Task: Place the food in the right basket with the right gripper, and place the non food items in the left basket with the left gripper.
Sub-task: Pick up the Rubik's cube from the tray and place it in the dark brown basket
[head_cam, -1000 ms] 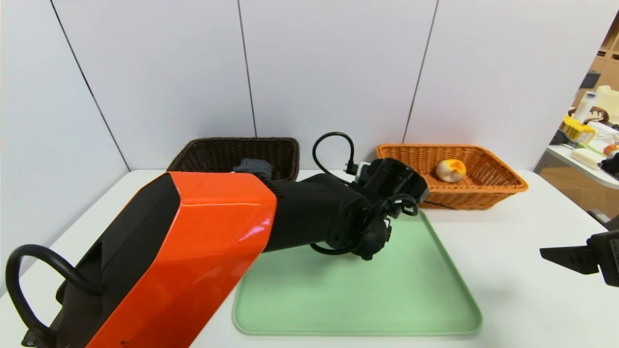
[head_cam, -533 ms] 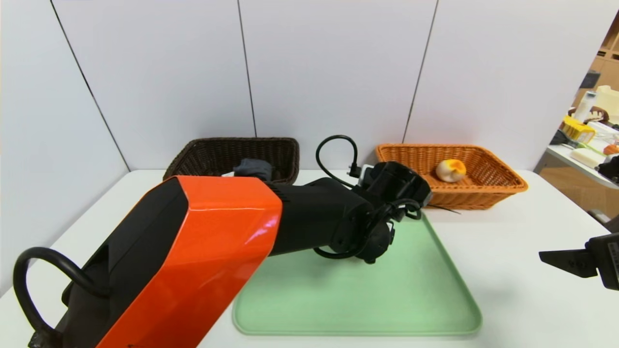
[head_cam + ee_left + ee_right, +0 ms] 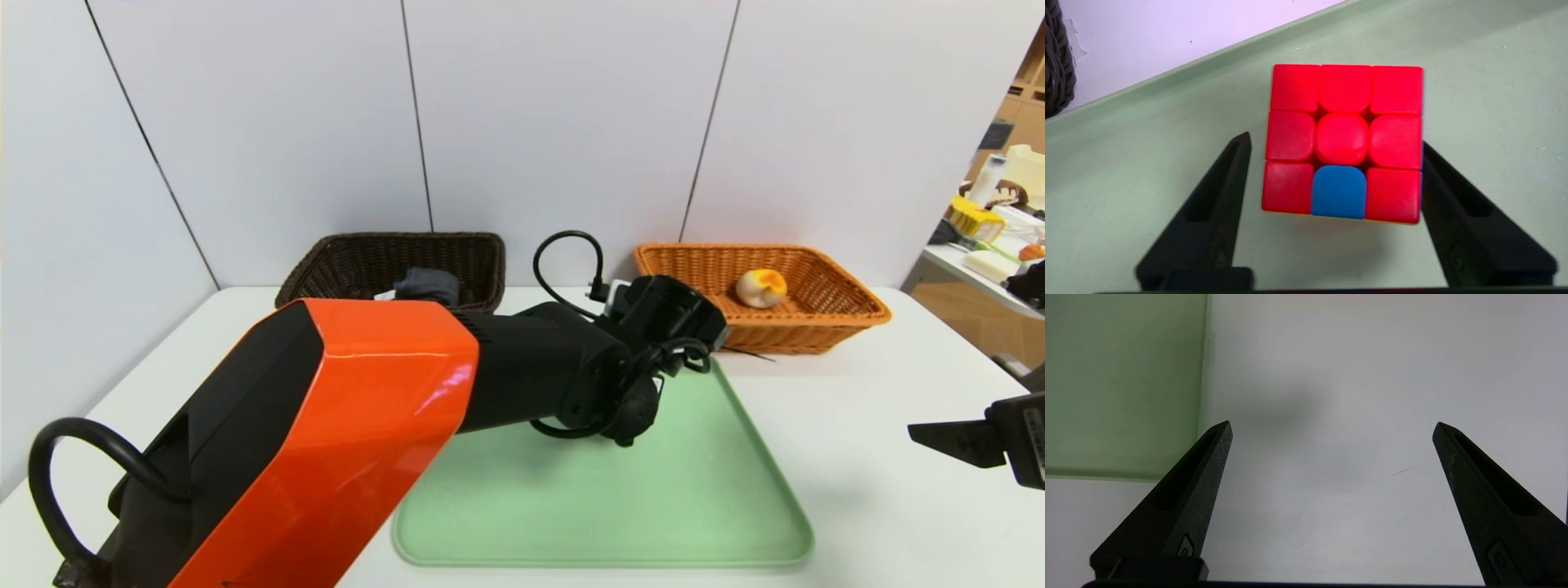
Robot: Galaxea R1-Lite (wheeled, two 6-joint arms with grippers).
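The left tool (image 3: 1336, 139) stands spread astride the puzzle cube (image 3: 1342, 139); close it squarely. The right tool (image 3: 1332, 430) idles, spread, above the worktop (image 3: 1331, 522).

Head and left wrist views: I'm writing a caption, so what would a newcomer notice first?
Probably the left arm's bright orange-red shell, slanting across the green tray. Next, the red puzzle cube with one blue square, between the left gripper's fingers over the tray.
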